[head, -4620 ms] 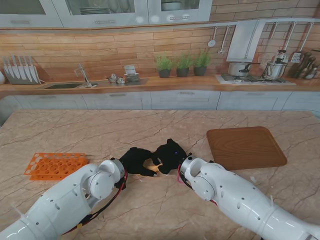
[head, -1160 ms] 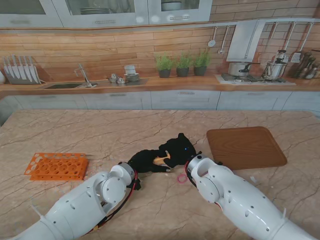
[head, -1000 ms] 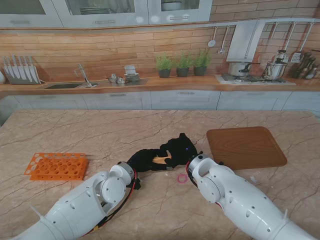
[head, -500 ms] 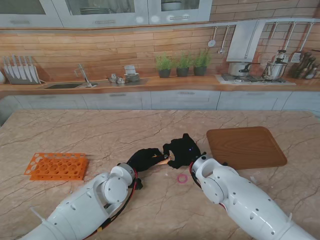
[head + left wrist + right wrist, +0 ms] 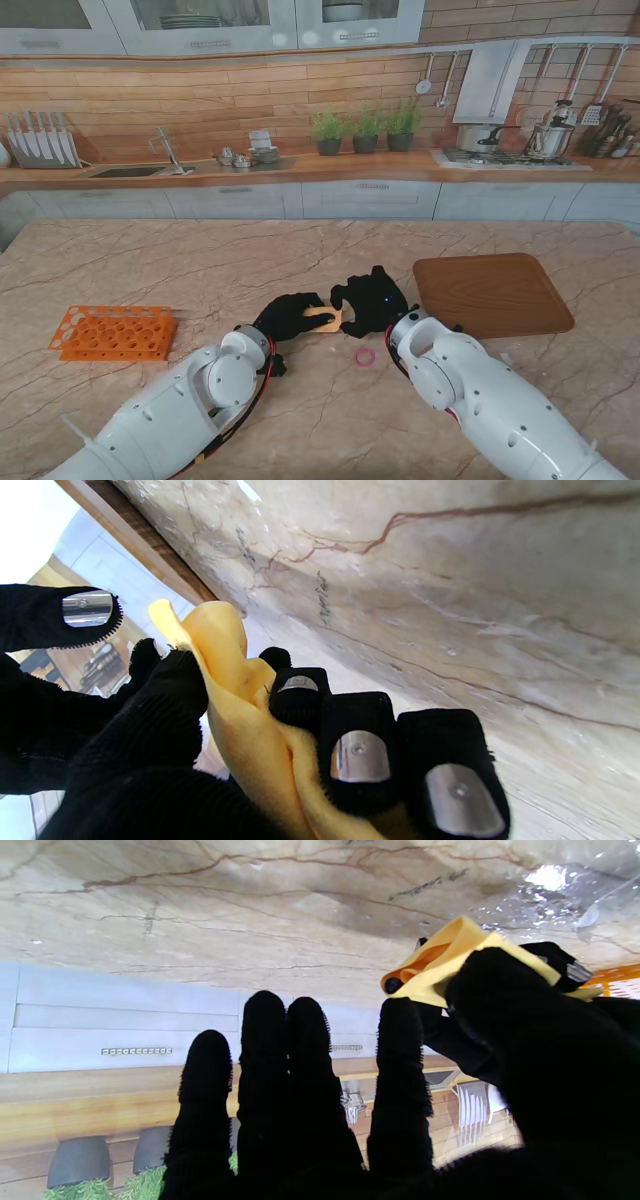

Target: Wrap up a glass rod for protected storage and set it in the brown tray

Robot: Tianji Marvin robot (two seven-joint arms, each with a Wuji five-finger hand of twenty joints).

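Two black-gloved robot hands meet over the middle of a marble table (image 5: 300,260). The left hand (image 5: 290,316) has its fingers (image 5: 357,750) and thumb closed around a rolled yellow cloth (image 5: 323,318); the glass rod itself cannot be seen. The right hand (image 5: 372,300) touches the cloth's right end with its thumb, its four fingers (image 5: 295,1075) straight and spread. A small pink ring (image 5: 364,356) lies near the right wrist. The brown tray (image 5: 490,293) sits to the right, an orange rack (image 5: 110,331) far left.

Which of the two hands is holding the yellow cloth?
The left hand: its fingers close around the yellow cloth. The right hand has straight fingers.
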